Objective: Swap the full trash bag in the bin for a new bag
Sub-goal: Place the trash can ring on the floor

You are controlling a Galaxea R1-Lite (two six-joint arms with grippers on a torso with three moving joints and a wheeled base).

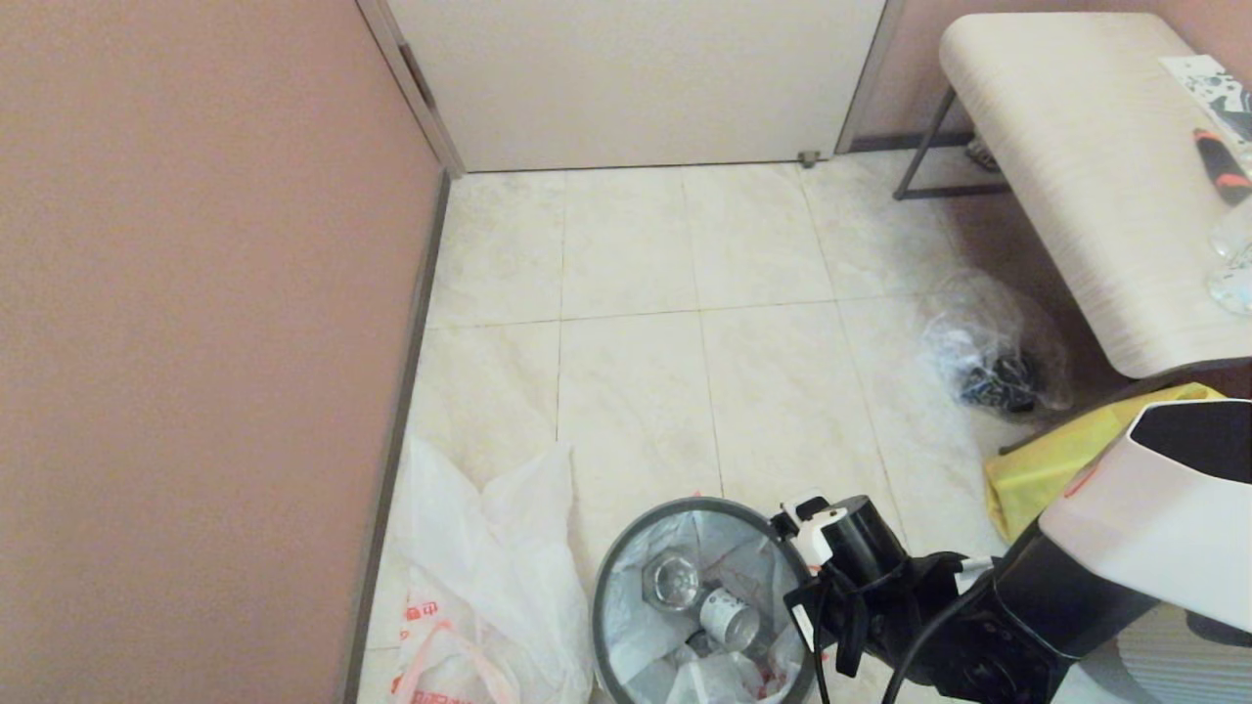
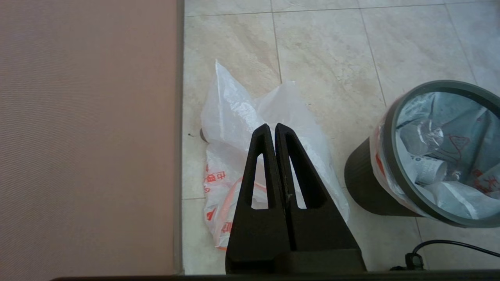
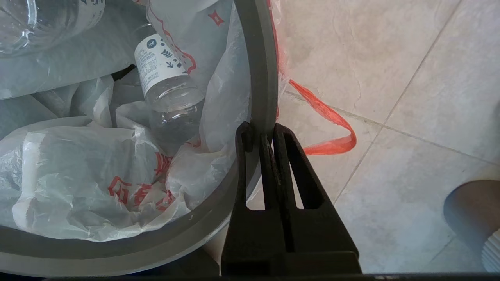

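Furthest to the left of the working pincer, against the pink wall (image 1: 196,342), the new bag (image 1: 479,587) lies limp and crumpled on the floor tiles (image 1: 636,391), untouched. The left gripper (image 2: 275,132) hangs high above it with its fingers pressed together, holding nothing; that arm looks parked.

Next comes the bin (image 1: 611,577), standing upright with the full trash bag (image 1: 685,606) lining it and folded over the edge. Clear bottles (image 3: 168,89) sit inside, on the far side of the rim from the working pincer.

The right gripper (image 3: 265,134) is at the bin's right edge, its fingers clamped on the dark grey rim hoop (image 3: 259,78), one finger inside the ring and one outside. An orange-red handle (image 3: 328,117) of the full bag trails onto the floor just beyond the outer finger.

Well off to its right are a clear bag with dark contents (image 1: 998,352), a yellow tote (image 1: 1066,460) and a table (image 1: 1076,166).

By my reading the task has barely begun: the hoop is gripped but not lifted. Still left: free the hoop, pull the full bag out, set it aside, fit the new bag and press the hoop back.
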